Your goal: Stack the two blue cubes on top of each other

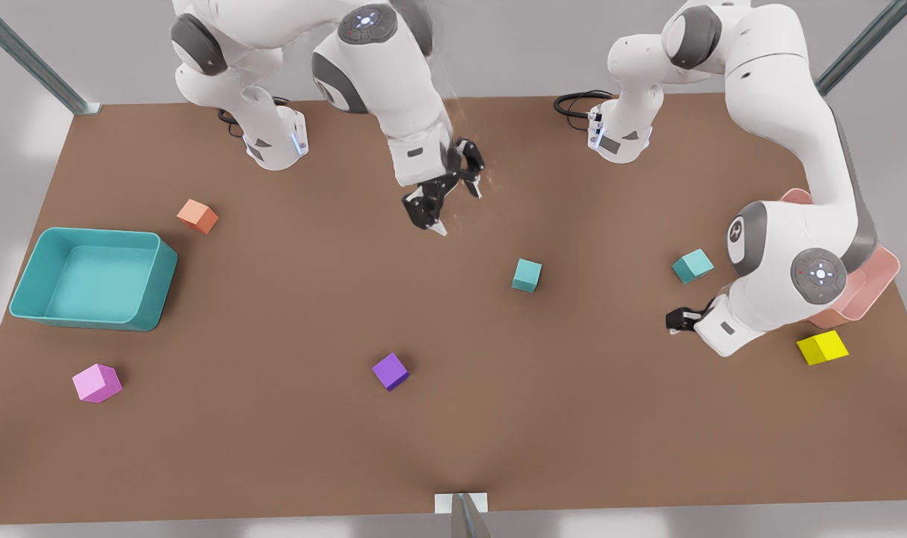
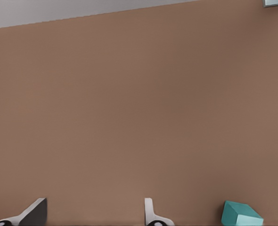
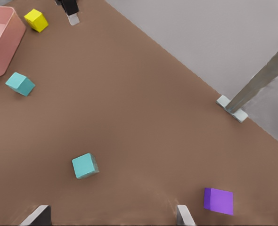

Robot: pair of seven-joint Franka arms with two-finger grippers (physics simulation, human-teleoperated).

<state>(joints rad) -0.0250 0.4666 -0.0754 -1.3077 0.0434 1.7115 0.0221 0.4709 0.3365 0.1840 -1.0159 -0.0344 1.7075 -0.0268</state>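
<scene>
— Cubes first: where do the two blue ones lie?

— Both sit flat on the table [image 1: 289,448] and well apart. The middle cube [image 1: 527,275] sits near the table's centre, a little toward the front view's right. The edge cube [image 1: 692,265] sits near the table's edge on the front view's right, just short of the pink bin [image 1: 883,273].

— And your hands?

— My left hand [image 1: 678,320] is beside the edge cube, on the side toward the table's near edge. Its fingers are spread and hold nothing. In my left wrist view that cube shows just outside one fingertip [image 2: 151,214], not between the two.

— The other one?

— My right hand [image 1: 457,209] hangs over the table's far half, also spread wide and empty. The middle cube lies out in front of it, toward the near edge, with the purple cube [image 1: 390,371] farther off.

— So which hand goes?

— The left, I'd judge. It is much the nearer to a blue cube and needs only a short shift toward the far edge to straddle it. The carry to the middle cube would then run along the table, away from the pink bin.
</scene>
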